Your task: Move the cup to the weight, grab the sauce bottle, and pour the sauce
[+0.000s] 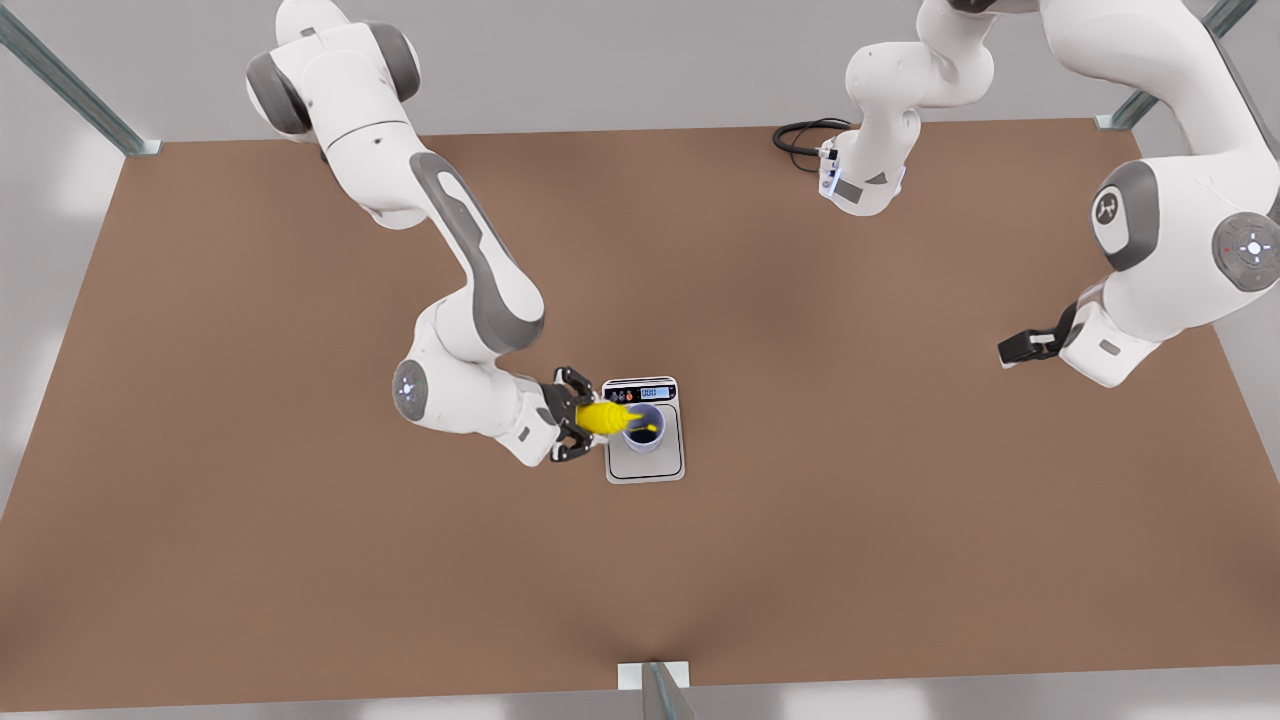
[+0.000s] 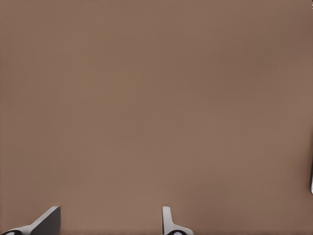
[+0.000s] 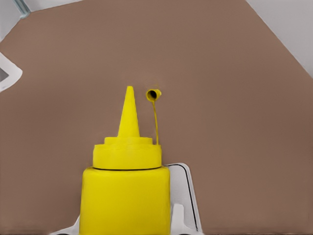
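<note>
The yellow sauce bottle [image 1: 603, 417] is tipped on its side with my right gripper [image 1: 574, 415] shut on it, its nozzle reaching over the lavender cup [image 1: 644, 437]. The cup stands on the grey plate of the weight [image 1: 661, 465], and the bottle's yellow cap hangs over it. In the right wrist view the sauce bottle [image 3: 126, 193] is close up with its small cap [image 3: 153, 94] hanging open on a tether, and the weight [image 3: 183, 193] is just behind. My left gripper [image 1: 1022, 347] [image 2: 107, 226] waits open over bare table at the front view's right.
The brown table [image 1: 300, 560] stretches wide on all sides of the weight. A black cable [image 1: 803, 135] loops at the back edge. Metal posts [image 1: 120, 135] stand at the table's corners and at the middle of the front edge.
</note>
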`<state>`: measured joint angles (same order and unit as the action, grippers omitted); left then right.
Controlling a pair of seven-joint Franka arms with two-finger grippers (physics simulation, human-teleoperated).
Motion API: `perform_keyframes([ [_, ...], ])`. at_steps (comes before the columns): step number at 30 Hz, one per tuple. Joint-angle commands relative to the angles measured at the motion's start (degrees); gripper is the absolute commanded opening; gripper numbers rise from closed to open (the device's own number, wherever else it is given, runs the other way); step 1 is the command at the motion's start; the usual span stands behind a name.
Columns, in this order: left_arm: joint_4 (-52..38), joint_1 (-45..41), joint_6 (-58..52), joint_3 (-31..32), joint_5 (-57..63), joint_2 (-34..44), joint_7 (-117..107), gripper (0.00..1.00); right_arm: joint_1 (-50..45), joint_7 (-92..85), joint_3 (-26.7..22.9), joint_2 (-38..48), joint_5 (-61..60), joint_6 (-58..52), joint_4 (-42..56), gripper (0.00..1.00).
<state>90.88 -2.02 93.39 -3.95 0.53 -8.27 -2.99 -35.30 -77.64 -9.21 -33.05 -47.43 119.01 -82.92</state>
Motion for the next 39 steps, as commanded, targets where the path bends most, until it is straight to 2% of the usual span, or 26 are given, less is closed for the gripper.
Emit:
perform_keyframes([
  [1,0.0,0.0,-0.05,0.0,0.09,0.0,0.0,1.0,-0.03,0.9,-0.11,0.0,0.58,0.0,0.3,0.42],
  [6,0.0,0.09,-0.13,0.0,0.09,-0.52,0.0,1.0,-1.17,10.22,-0.02,0.0,10.42,-0.8,1.45,0.42],
  [16,0.0,0.0,-0.22,0.0,0.09,-0.61,0.0,1.0,-1.88,11.1,0.24,0.0,13.51,-1.15,1.54,0.42],
  [18,0.0,0.0,-0.31,0.0,0.09,-0.61,-0.09,1.0,0.57,9.35,0.59,0.35,7.19,-2.54,1.63,0.42],
  [23,0.0,-0.09,-0.57,0.0,0.0,-0.61,-0.09,1.0,11.39,-9.1,0.86,0.53,-10.66,-15.47,0.75,0.42],
  [31,0.09,-0.35,-2.07,0.09,0.0,-0.7,-0.18,1.0,22.73,-44.26,1.03,-0.7,-29.3,-28.66,-13.23,0.43],
  [39,0.0,-0.35,-2.33,0.09,0.0,-0.7,-0.18,1.0,26.77,-70.54,1.3,-12.83,-40.55,-40.87,-14.11,0.43],
])
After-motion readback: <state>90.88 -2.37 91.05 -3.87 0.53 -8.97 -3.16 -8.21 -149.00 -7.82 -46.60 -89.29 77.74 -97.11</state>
